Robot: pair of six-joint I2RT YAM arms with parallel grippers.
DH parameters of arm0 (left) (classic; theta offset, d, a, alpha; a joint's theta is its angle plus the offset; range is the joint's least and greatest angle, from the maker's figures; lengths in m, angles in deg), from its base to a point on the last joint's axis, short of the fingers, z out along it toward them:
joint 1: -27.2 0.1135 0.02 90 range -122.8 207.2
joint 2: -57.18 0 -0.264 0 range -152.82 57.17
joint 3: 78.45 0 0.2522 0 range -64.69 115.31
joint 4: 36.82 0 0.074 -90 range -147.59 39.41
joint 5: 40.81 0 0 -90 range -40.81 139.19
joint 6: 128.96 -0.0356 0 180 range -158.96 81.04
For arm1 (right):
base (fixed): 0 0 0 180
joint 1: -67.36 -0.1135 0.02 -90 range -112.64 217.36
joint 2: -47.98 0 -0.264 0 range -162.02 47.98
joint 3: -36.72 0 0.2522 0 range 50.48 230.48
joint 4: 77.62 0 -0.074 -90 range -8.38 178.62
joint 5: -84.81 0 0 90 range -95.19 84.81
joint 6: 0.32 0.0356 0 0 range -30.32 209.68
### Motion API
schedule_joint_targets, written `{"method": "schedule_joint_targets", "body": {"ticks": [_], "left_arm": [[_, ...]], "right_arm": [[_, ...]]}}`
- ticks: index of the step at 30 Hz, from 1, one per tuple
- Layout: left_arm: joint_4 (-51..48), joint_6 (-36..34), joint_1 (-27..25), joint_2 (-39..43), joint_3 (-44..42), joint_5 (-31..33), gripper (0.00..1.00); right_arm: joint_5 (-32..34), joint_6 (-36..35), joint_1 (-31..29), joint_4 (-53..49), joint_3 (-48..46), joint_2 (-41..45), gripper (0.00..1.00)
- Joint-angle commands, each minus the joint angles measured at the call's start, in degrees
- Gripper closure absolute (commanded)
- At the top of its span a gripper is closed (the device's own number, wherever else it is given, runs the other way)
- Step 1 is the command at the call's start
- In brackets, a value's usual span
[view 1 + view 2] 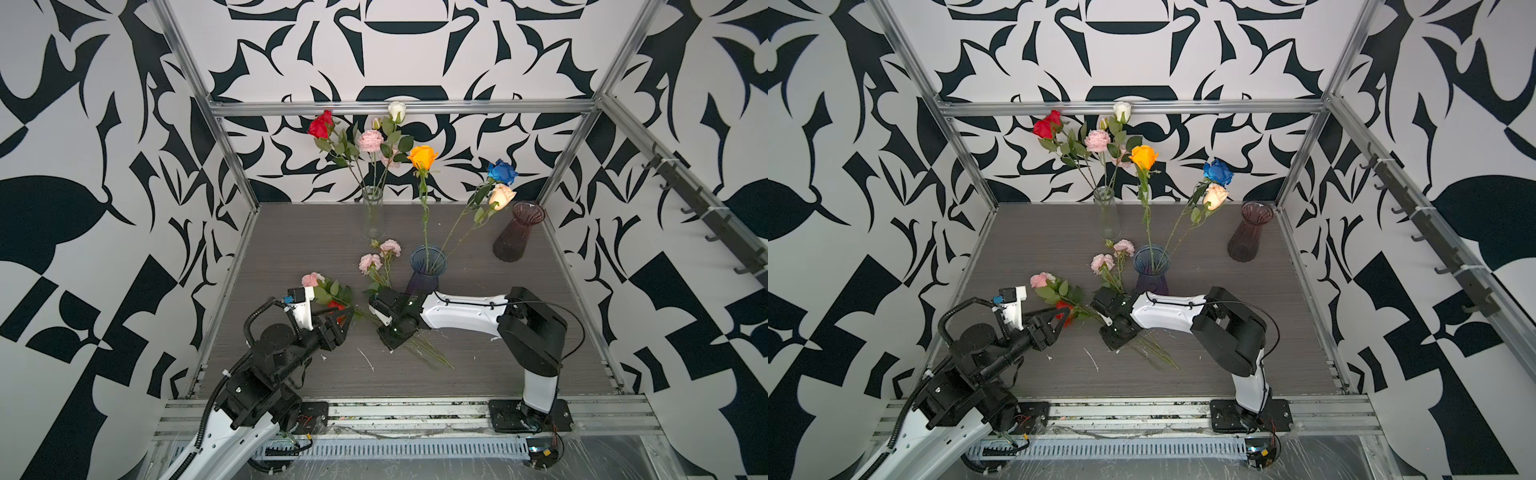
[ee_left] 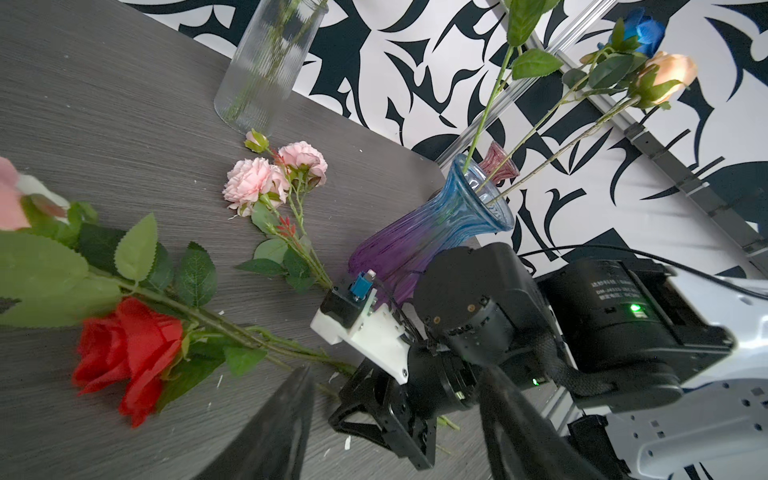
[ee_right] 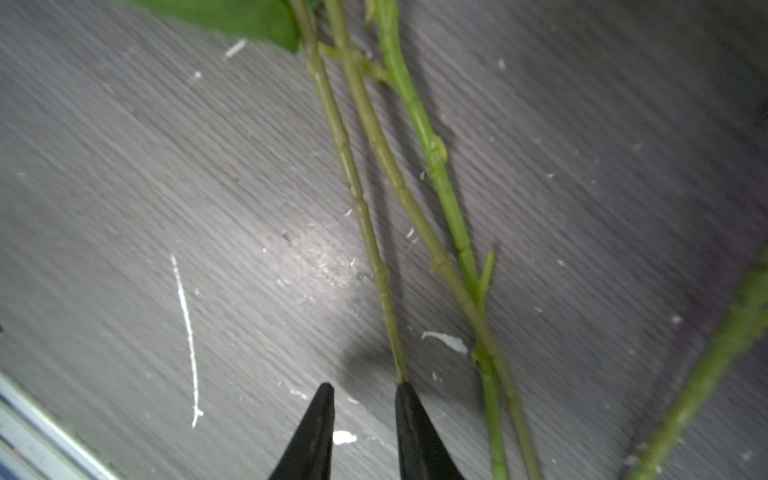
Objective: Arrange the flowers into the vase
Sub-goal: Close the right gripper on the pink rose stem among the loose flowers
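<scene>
The loose flowers lie on the table (image 1: 291, 232) toward its front. A red rose (image 2: 129, 357) and a pink rose (image 1: 311, 279) have their heads on the left arm's side, and a spray of ruffled pale pink blooms (image 2: 253, 183) lies just beside the blue-purple vase (image 1: 428, 266). Their stems (image 3: 374, 249) run close together and cross under the right arm's wrist. That vase already holds an orange rose (image 1: 422, 157), a blue rose (image 1: 502, 172) and a peach rose (image 1: 502, 196), all leaning. The clear vase (image 1: 372, 212) at the back holds several more blooms, and the dark vase (image 1: 517, 232) stands empty on the right.

The right gripper (image 3: 363, 388) hangs low over the stems. Its fingers are a narrow gap apart with only bare table between them. One stem runs up to a fingertip and is lost behind it, not between the two. The left gripper (image 2: 397, 370) has its fingers spread wide and empty, near the red rose.

The stems lie so close that a closing pinch may catch two at once, or push the thin one aside and catch none. Leaves look tangled, so lifting one flower may drag its neighbours. The blue-purple vase stands just beside the right wrist and looks top-heavy, so a careless swing could tip it. The two grippers are also near enough to collide.
</scene>
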Motion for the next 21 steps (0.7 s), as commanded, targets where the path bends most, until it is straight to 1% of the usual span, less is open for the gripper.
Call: {"method": "schedule_joint_targets", "body": {"ticks": [1, 7, 11, 14, 17, 21], "left_arm": [[0.35, -0.4, -0.02, -1.34, 0.44, 0.27, 0.33], [0.4, 0.13, 0.03, -3.13, 0.72, -0.17, 0.34], [0.45, 0.49, 0.03, -3.23, 0.68, 0.0, 0.34], [0.89, 0.71, 0.03, -3.4, 0.64, 0.26, 0.34], [1.58, 1.06, 0.03, -3.92, 0.53, 0.33, 0.34], [2.43, 1.63, 0.02, -4.88, 0.42, -0.13, 0.34]], "right_arm": [[0.18, -0.63, 0.0, -1.04, 1.53, -0.9, 0.7], [0.1, -1.61, 0.01, -1.47, 1.19, -1.48, 0.74], [0.53, -1.89, -0.12, -1.27, 0.83, 0.89, 0.75], [0.61, -2.07, -0.09, -0.78, 1.01, 3.83, 0.72], [2.39, -2.99, -0.03, -2.31, 2.32, 5.66, 0.69], [2.78, -3.7, 0.96, -3.83, 3.08, 5.58, 0.68]]}}
